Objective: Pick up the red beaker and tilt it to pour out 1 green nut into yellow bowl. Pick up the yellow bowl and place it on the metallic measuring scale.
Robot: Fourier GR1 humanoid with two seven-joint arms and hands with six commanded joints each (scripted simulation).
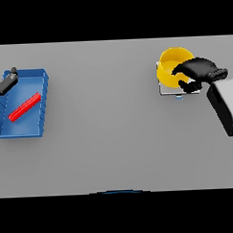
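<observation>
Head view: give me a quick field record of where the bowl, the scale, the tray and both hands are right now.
bowl: yellow bowl, far right, sitting on the scale
scale: metallic scale, mostly hidden under the bowl, only its front edge shows
right hand: right hand, fingers curled over the bowl's right rim
tray: blue tray, far left, holding the red beaker lying diagonally
left hand: left hand, at the tray's upper left edge, fingers unclear
beaker: red beaker, lying in the blue tray
</observation>
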